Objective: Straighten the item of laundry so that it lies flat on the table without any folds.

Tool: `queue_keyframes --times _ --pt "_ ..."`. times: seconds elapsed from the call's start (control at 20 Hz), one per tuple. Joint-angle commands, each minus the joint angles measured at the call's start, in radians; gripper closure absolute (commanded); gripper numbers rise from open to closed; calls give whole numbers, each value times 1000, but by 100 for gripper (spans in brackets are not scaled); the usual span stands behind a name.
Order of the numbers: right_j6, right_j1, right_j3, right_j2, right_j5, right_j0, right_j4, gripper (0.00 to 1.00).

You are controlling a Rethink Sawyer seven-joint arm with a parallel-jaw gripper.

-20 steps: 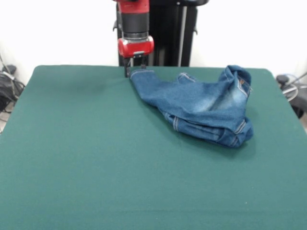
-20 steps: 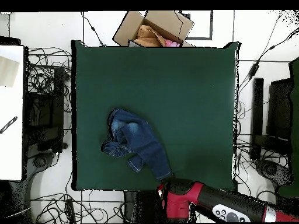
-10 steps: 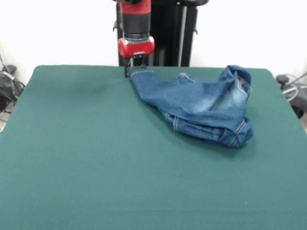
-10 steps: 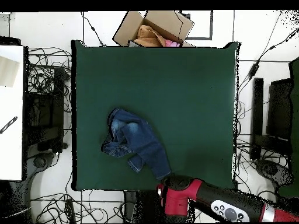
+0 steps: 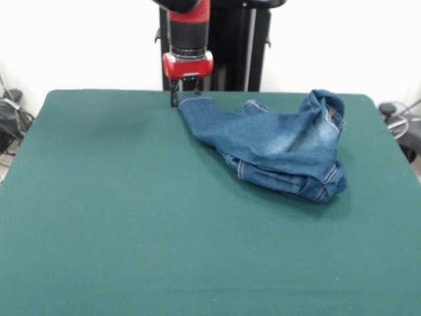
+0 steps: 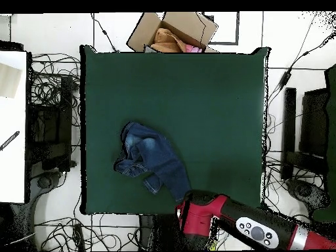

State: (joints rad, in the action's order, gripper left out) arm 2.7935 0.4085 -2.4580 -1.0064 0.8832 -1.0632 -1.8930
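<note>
Jeans (image 5: 276, 146) are lying crumpled and folded on the bench (image 5: 131, 230), one leg end reaching out to the claw (image 5: 186, 99), the bunched bulk trailing away from it. Claw is standing at the bench edge, tips touching that leg end; not gripping. A cardboard box (image 6: 172, 31) is sitting beyond the opposite edge.

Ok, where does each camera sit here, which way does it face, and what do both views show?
Front view: across the table, facing the robot; its red and black arm comes down from above, hand at the jeans' leg end.
Overhead view: above the table, looking straight down; the arm enters at the bottom edge, covering the hand; a cardboard box sits beyond the top edge.
Shared: table, crumpled jeans, arm.
</note>
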Motion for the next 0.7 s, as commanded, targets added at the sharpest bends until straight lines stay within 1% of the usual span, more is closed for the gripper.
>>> queue_keyframes --times 0.05,0.4,0.55,0.6,0.65,0.7 --pt "60 -82 413 -55 -231 69 -172 0" --pt "51 -55 419 -41 -245 88 -135 0" --pt "80 -36 406 -41 -207 100 -116 0" --pt "68 -27 411 -28 -196 111 -86 0" --pt "35 -21 430 0 -189 125 -21 0" --pt "16 -15 436 13 -179 135 8 0"
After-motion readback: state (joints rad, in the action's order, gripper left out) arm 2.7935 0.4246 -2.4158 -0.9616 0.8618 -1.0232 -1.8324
